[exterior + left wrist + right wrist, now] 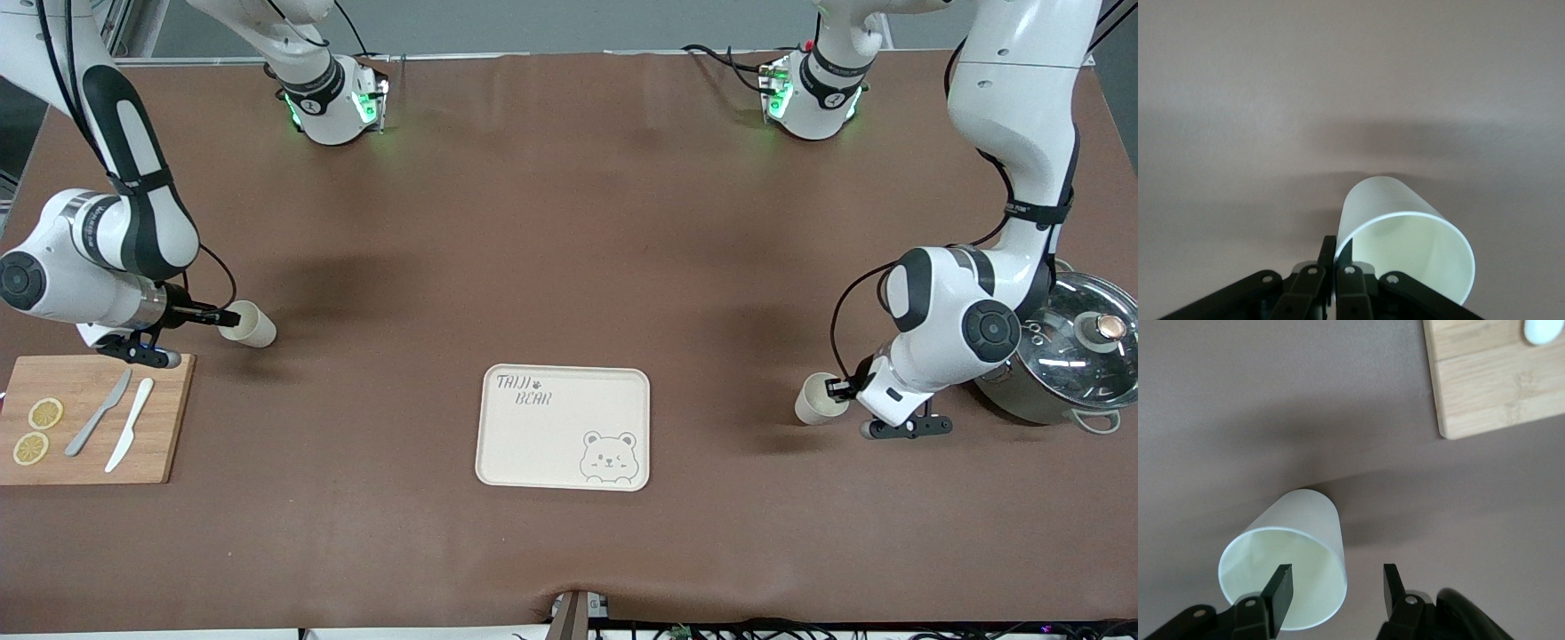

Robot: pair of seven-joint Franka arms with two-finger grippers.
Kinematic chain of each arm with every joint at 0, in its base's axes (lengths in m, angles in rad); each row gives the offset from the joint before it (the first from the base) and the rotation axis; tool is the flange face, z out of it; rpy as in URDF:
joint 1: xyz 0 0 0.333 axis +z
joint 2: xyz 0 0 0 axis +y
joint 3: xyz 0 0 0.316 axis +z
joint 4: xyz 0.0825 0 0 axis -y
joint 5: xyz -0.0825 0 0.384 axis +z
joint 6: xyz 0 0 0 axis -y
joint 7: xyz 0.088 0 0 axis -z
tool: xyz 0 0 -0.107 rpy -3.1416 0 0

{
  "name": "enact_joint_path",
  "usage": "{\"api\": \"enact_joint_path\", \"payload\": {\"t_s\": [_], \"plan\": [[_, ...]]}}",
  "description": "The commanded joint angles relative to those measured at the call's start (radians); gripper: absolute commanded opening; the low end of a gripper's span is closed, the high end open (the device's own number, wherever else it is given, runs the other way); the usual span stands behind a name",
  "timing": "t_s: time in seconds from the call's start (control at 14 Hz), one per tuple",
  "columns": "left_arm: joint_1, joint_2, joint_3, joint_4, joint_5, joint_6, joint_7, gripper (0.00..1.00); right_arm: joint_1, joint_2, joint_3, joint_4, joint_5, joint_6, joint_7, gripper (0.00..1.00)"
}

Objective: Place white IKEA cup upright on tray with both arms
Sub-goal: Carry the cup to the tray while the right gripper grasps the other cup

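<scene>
At the left edge of the front view, a pale bamboo cutting board [93, 418] on the brown desk [569, 267] carries two lemon slices [37, 431], a grey knife [98, 425] and a white knife [130, 436]. Just above it, the right end effector [222, 317] has its fingers spread wide, one inside and one outside the mouth of a white plastic cup standing upright; the cup looks empty. At lower centre the cream rectangular tray with the grey bear face [563, 427] is bare. Right of it, the left end effector [837, 388] pinches the rim of a second white cup standing upright, fingers nearly together. A steel pot with a glass lid [1071, 356], partly covered by the left arm, runs off the right edge; its contents cannot be made out.
</scene>
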State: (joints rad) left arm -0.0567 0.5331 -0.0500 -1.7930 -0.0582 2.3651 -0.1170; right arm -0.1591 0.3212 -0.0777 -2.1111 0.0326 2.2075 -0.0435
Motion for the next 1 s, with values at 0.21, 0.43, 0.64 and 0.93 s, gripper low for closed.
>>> {"api": "enact_joint_path", "payload": {"t_s": [0.21,0.43,0.64,0.93], "plan": [[-0.052,-0.032,-0.014,0.079,-0.015,-0.088,-0.074,0.0,-0.073,0.006,0.013,-0.026,0.079,0.028,-0.124,0.38],[-0.116,-0.03,-0.022,0.113,-0.012,-0.092,-0.176,0.0,-0.065,0.006,0.013,-0.026,0.104,0.028,-0.119,0.31],[-0.219,-0.027,-0.022,0.118,-0.003,-0.092,-0.383,0.0,-0.057,0.006,0.015,-0.026,0.134,0.026,-0.119,0.09],[-0.336,0.051,-0.022,0.22,-0.005,-0.092,-0.547,0.0,-0.028,0.004,0.015,-0.017,0.144,0.014,-0.095,0.0]]}}
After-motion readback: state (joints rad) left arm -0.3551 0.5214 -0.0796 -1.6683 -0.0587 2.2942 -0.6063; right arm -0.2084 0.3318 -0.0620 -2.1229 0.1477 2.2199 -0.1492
